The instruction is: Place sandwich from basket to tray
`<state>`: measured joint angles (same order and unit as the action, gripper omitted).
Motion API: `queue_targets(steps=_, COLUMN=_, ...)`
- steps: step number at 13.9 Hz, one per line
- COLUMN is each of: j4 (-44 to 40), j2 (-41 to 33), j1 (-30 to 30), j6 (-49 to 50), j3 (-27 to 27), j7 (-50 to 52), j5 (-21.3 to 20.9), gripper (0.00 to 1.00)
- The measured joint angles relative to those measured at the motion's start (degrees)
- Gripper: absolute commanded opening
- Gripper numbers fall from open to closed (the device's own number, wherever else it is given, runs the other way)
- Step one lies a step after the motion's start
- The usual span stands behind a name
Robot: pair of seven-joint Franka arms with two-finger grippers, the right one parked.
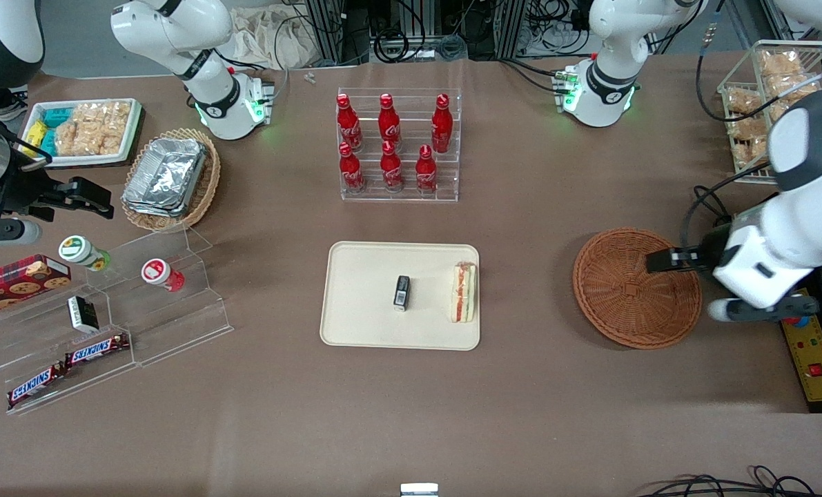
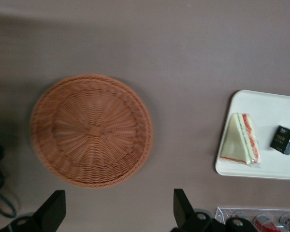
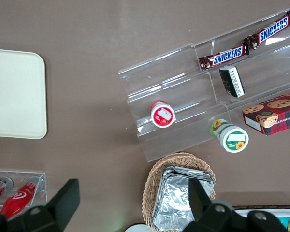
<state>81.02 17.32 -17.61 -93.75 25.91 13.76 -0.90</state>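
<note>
The sandwich (image 1: 464, 292) lies on the cream tray (image 1: 369, 317), at the tray's end nearest the basket, its red and green filling showing along one edge. It also shows in the left wrist view (image 2: 241, 139) on the tray (image 2: 275, 166). The round reddish-brown wicker basket (image 1: 637, 287) is empty, as the left wrist view (image 2: 92, 129) confirms. My left gripper (image 1: 659, 260) is open and holds nothing. It hangs above the basket's rim on the working arm's side, and its fingers (image 2: 53, 210) stand wide apart over bare table beside the basket.
A small black box (image 1: 402, 292) lies in the middle of the tray. A clear rack of red bottles (image 1: 397, 145) stands farther from the camera than the tray. A wire rack of bagged snacks (image 1: 769, 103) and a yellow control box (image 1: 814, 366) are at the working arm's end.
</note>
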Motion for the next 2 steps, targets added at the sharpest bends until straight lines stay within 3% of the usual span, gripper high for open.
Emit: queue_targets(steps=2, j4=0.1, j2=-0.8, j1=-2.3, j6=1.3, j3=0.0, j7=0.0, j5=0.0, gripper=1.0)
